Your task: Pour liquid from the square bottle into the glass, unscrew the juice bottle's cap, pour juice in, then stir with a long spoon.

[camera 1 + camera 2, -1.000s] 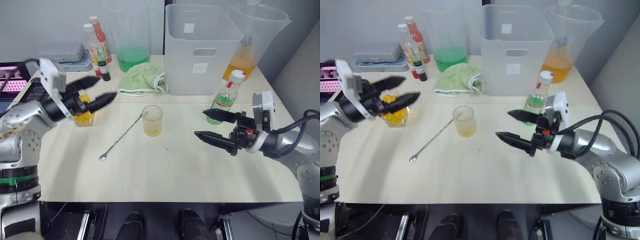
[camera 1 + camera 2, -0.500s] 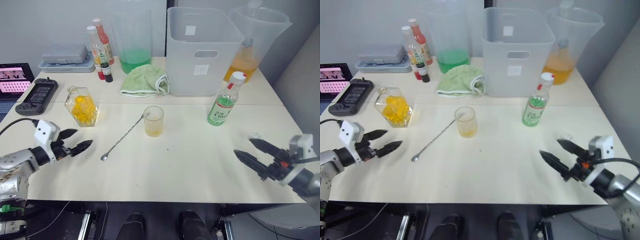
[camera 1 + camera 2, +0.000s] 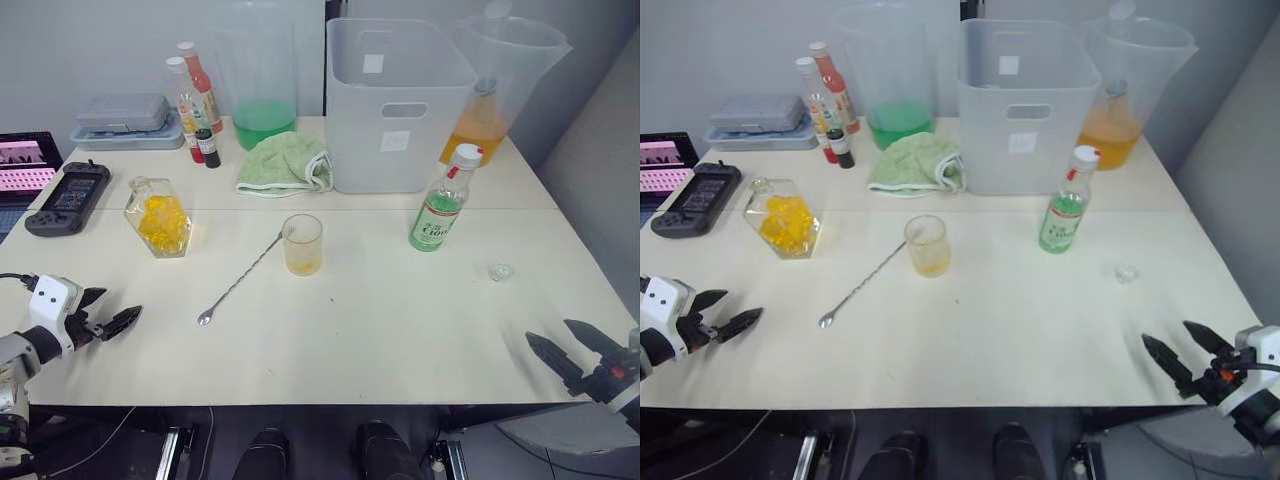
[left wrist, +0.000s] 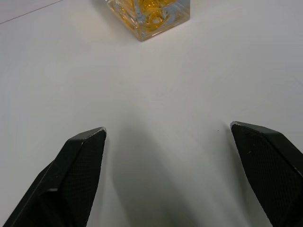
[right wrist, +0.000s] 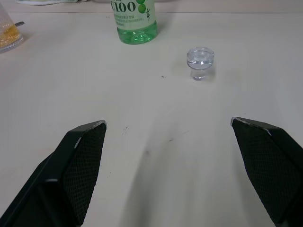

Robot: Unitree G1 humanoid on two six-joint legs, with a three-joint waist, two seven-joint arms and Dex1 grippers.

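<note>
Hanging low at the near edge of the table, both grippers are empty with fingers spread wide. Left gripper sits at the near left corner, right gripper at the near right corner, neither touching anything.

Moving in from there, the long spoon lies flat on the table on a diagonal, bowl end toward the near left, handle end reaching up to the glass. The glass stands upright near the middle of the table with a bit of yellow liquid in the bottom. A small clear stopper sits on the table off to the right, well apart from the glass.

Left of the glass is the square bottle, with yellow stuff inside. Right of it stands the juice bottle, upright, green liquid, and the juice bottle's cap on top.

Further back: a green cloth, a black handheld device on the left, two sauce bottles, a grey case, a pitcher with green liquid, a big white bin, and a pitcher with orange liquid at the far right.
</note>
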